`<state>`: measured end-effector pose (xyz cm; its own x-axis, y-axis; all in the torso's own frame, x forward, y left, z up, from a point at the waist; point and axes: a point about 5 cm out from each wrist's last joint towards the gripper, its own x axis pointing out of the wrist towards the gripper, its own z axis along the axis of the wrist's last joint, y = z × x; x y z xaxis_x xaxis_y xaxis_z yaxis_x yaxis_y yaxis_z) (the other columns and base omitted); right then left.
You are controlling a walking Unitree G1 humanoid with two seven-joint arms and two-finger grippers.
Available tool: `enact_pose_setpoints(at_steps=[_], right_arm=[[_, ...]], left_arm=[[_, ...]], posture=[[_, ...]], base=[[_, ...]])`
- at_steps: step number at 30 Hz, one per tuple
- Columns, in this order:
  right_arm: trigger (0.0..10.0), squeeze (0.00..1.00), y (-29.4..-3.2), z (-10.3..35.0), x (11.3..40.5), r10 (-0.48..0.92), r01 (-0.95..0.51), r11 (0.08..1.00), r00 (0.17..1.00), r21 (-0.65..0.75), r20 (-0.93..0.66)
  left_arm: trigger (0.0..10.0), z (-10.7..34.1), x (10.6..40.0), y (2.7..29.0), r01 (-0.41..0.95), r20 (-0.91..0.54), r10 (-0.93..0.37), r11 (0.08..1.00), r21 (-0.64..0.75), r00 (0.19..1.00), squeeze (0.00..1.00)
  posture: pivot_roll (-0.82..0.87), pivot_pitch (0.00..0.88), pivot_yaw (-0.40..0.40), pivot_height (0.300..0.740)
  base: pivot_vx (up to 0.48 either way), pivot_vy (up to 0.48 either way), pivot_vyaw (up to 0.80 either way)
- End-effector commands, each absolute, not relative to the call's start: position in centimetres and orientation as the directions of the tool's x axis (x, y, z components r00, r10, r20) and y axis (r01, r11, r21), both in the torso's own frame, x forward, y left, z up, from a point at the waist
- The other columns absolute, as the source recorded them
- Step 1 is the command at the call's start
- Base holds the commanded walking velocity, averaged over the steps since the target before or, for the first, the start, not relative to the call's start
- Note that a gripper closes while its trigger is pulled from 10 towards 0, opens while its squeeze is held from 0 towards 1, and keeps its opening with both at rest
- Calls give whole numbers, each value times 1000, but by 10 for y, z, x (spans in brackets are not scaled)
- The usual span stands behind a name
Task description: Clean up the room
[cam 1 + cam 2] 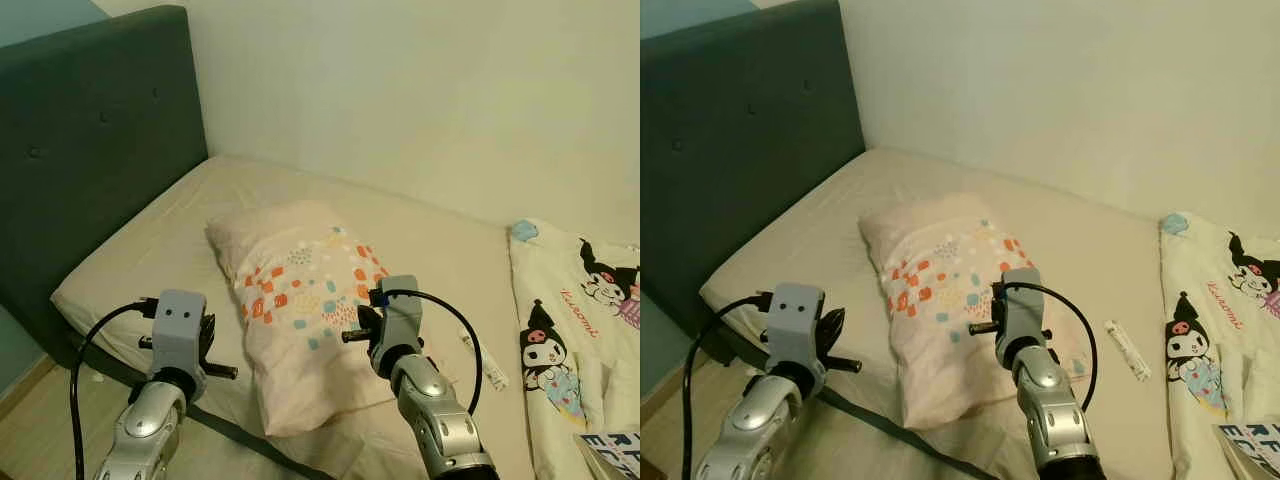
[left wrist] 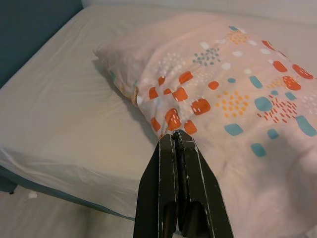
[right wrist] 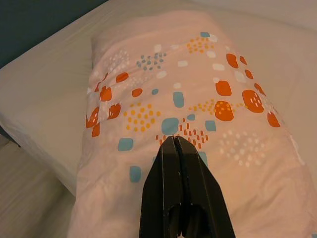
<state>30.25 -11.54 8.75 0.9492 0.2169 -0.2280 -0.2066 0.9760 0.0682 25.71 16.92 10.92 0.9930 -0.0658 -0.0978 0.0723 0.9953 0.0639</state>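
A pale pink pillow [image 1: 300, 300] with orange and teal patches lies lengthwise on the beige bed sheet [image 1: 160, 250], and its near end reaches the front edge of the bed. My left gripper [image 2: 174, 135] is shut with nothing in it; it hovers over the sheet just off the pillow's left side. Over the pillow's near half, my right gripper [image 3: 173, 139] is also shut and empty. Both wrists are raised in front of the bed, the left wrist [image 1: 180, 325] to the pillow's left and the right wrist [image 1: 398, 320] above its right edge.
A dark grey headboard [image 1: 90, 150] closes off the left side, and a plain wall stands behind the bed. A cartoon-print blanket [image 1: 580, 330] covers the right of the bed, with a small white tube [image 1: 490, 368] beside it and a book corner [image 1: 615, 450]. The floor [image 1: 30, 420] lies at lower left.
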Motion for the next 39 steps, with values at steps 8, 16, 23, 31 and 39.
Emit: enact_pose_setpoints(at_steps=[8, 16, 23, 31, 39], right_arm=[[10000, 0, -124, 93, 298, 183, -175, 983, 957, 56, -226], [10000, 0, -131, 91, 287, 173, -167, 985, 952, 47, -252], [10000, 0, -131, 93, 284, 175, -168, 985, 950, 47, -259], [10000, 0, -133, 95, 283, 173, -167, 985, 948, 45, -267], [10000, 0, -135, 97, 282, 160, -154, 987, 950, 44, -268]], left_arm=[[10000, 102, 253, 167, 59, -132, -50, 996, 63, 990, 0], [10000, 99, 245, 163, 56, -153, -48, 997, 52, 987, 0], [10000, 95, 245, 166, 41, -186, -33, 998, 42, 982, 0], [10000, 94, 244, 167, 37, -206, -32, 999, 22, 978, 0], [10000, 94, 248, 163, 54, -204, -42, 997, 51, 978, 0]], posture=[[-59, 128, -69, 740], [-75, 175, -75, 740], [-79, 186, -79, 740], [-87, 196, -72, 740], [-91, 202, -63, 740]], base=[[0, -307, 0], [0, -336, 0], [0, -291, 0], [0, 339, 0], [0, 120, 0]])
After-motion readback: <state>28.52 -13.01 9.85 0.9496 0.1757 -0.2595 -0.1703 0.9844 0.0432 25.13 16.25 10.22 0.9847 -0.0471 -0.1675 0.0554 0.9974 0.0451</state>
